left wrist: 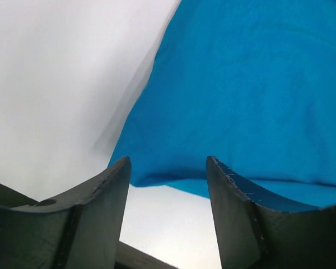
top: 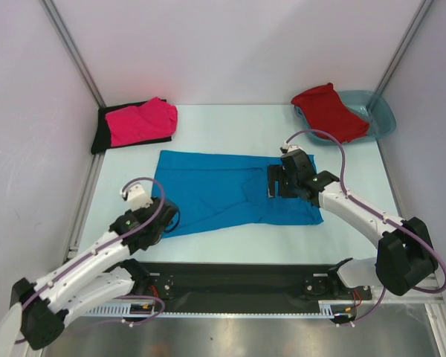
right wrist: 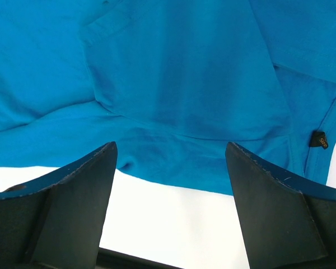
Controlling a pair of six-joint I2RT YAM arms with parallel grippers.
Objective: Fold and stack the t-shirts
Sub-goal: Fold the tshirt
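My left gripper [left wrist: 168,162] and right gripper [right wrist: 171,147] gape empty; I'd pinch the limp blue t-shirt [top: 208,186] by the hem just ahead.

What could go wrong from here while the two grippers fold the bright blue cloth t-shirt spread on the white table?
1. The left gripper stands open at the near left corner of the bright blue cloth t-shirt; closing there may catch only the hem, or miss it.
2. The right gripper, open over creased, overlapping cloth, may pinch one layer only, so the fold comes out skewed.
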